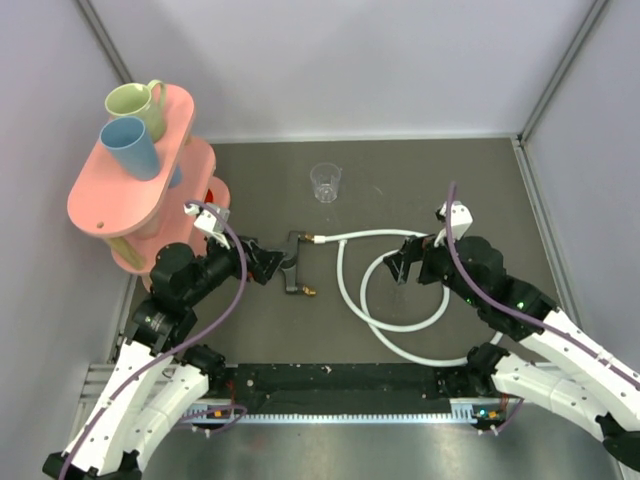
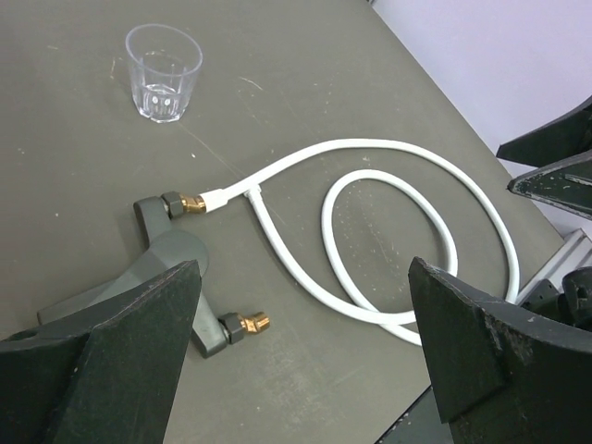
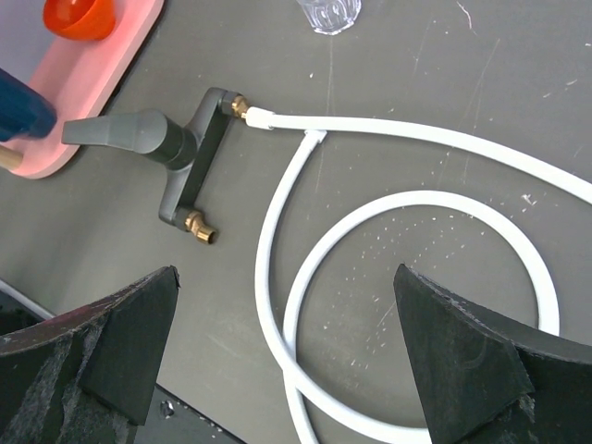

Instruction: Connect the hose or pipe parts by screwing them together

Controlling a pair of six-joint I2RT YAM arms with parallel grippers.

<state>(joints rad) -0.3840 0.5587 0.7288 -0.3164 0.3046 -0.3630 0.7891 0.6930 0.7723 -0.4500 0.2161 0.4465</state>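
Note:
The black T-shaped fitting [image 1: 293,266] lies left of centre, with brass tips at its far end [image 2: 192,203] and near end [image 2: 254,322]. The white hose [image 1: 400,320] curls in loops to its right. The hose's end connector [image 2: 222,197] meets the far brass tip; I cannot tell if it is screwed on. My left gripper [image 1: 266,262] stands open just left of the fitting, whose grey stem [image 2: 171,254] runs under one finger. Nothing is held. My right gripper [image 1: 403,262] hangs open over the hose loop [image 3: 277,305], with nothing between its fingers.
A clear plastic cup [image 1: 326,182] stands behind the fitting. A pink tiered rack [image 1: 120,200] at the far left carries a green mug [image 1: 137,105] and a blue cup [image 1: 130,147]. A black rail [image 1: 340,380] runs along the near edge. Grey walls enclose the table.

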